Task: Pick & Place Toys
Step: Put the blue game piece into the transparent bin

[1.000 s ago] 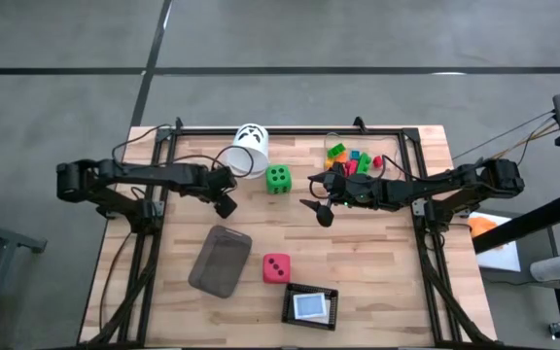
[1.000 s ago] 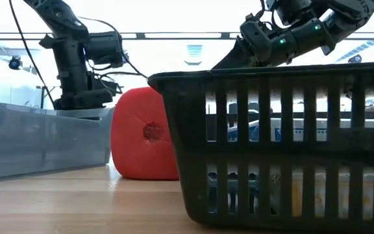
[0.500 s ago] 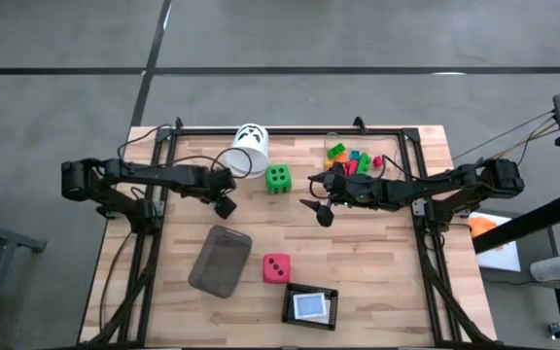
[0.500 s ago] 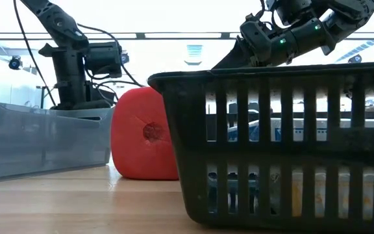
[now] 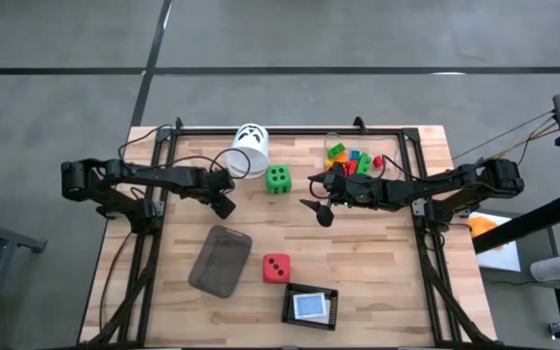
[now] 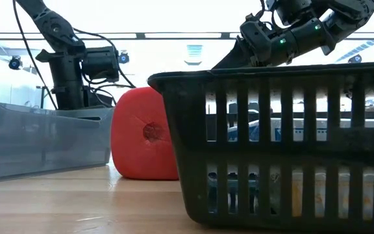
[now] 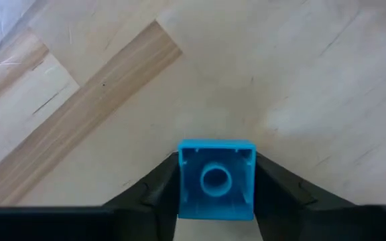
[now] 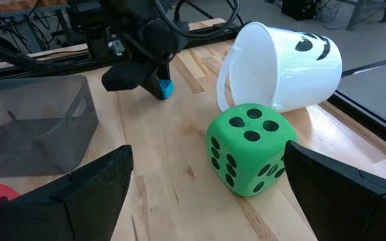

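Observation:
My left gripper [image 5: 224,204] is closing on a small blue brick [image 7: 216,179] low over the bare wood, left of the green die [image 5: 278,178]; it also shows in the right wrist view [image 8: 139,75] with the brick [image 8: 164,88] under it. My right gripper [image 5: 321,209] is open and empty, right of the green die [image 8: 250,147], which rests on one face. The pink-red die [image 5: 276,267] sits on the table nearer the front. Several bright bricks [image 5: 353,158] lie at the far right. My left gripper pinches the blue brick by two opposite side walls [image 7: 182,181] between its two fingers [image 7: 154,191]. The fingers come from above, pointing down. The brick's hollow underside faces the wrist camera. Whether the brick touches the table, I cannot tell.
A white bucket [image 5: 250,146] with a face lies on its side behind the green die. A flat grey tray [image 5: 220,261] lies left of the pink-red die. A black slatted basket [image 5: 310,306] stands at the near edge and fills the low view [image 6: 284,143].
My left gripper has gone down a little toward the table, now closing on the blue brick. My right gripper has kept still.

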Controlling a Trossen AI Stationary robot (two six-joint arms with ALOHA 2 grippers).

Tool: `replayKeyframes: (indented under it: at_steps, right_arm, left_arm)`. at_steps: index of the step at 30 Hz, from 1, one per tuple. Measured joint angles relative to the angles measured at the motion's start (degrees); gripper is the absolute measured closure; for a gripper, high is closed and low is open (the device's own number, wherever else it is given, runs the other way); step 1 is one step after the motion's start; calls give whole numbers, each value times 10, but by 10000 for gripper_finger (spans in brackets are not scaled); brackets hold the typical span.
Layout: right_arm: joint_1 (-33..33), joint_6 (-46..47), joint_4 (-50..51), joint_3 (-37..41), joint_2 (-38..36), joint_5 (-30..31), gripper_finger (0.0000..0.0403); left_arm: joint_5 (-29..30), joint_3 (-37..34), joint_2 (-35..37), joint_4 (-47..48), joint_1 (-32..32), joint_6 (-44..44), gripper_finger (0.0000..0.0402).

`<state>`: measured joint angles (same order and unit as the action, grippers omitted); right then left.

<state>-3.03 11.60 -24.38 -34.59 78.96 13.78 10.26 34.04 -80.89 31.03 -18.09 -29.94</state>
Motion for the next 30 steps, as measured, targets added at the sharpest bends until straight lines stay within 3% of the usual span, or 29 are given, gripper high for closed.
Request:
replayKeyframes:
  at_steps: [3, 13, 20, 26, 30]
  right_arm:
    - [0, 0, 0, 0, 0, 0, 23]
    - [0, -11, -3, 1, 0, 0, 23]
    - [9, -30, -32, 2, 8, 0, 23]
    - [16, -68, -141, 2, 59, -13, 23]
    - [20, -103, -285, 2, 123, -65, 23]
  left_arm:
    - [0, 0, 0, 0, 0, 3, 271]
    - [5, 0, 9, 1, 3, 62, 271]
    - [54, 0, 76, -2, 29, 80, 271]
    - [56, -1, 178, -34, 58, 125, 271]
    - [43, -37, 251, -154, 105, 200, 271]
